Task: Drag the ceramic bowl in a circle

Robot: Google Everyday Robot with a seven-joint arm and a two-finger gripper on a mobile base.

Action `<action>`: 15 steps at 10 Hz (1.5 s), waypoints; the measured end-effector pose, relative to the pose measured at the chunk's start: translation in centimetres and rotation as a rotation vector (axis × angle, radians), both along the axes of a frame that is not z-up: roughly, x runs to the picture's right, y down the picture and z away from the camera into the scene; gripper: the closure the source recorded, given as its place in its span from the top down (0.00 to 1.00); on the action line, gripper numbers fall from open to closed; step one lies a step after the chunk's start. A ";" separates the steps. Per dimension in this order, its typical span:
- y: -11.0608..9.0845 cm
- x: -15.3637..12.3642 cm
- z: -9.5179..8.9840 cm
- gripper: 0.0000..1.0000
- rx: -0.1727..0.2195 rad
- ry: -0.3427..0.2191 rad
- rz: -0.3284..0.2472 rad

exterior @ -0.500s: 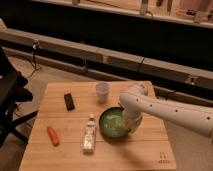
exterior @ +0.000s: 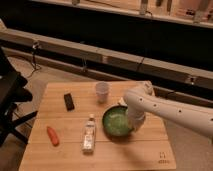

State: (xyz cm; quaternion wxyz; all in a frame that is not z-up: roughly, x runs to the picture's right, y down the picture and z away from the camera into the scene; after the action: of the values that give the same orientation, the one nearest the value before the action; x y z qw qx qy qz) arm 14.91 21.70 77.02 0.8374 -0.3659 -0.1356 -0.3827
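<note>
Claw at ceramic bowl rim

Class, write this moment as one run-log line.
gripper: at right rim of ceramic bowl | bowl: upright on table, right of bottle | cup: apart, behind bowl

The scene is dim and warm-toned. The wooden counter is the best-lit surface and glows amber, while the wall band behind it sinks almost to black and the floor at left is murky. The white arm is the brightest thing, lit from above along its upper side and shaded beneath. The end effector sits at the right rim of the ceramic bowl, within that shade. A soft shadow pools under the bowl's lower right edge, and its inside carries a pale sheen.
</note>
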 end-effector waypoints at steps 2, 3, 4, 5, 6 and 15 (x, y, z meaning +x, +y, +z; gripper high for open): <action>-0.6 0.6 0.5 0.01 0.003 0.005 0.005; -1.0 1.6 0.7 0.01 0.004 0.006 0.005; -1.0 2.6 0.7 0.01 0.005 0.009 0.003; -0.8 2.9 0.6 0.01 0.002 0.009 0.002; -0.6 2.7 0.4 0.01 0.001 0.006 -0.003; -1.4 2.1 0.9 0.01 0.005 0.012 0.002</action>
State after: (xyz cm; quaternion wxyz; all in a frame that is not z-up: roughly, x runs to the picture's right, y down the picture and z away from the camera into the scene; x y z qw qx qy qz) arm 17.00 20.27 77.94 0.8395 -0.3661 -0.1299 -0.3799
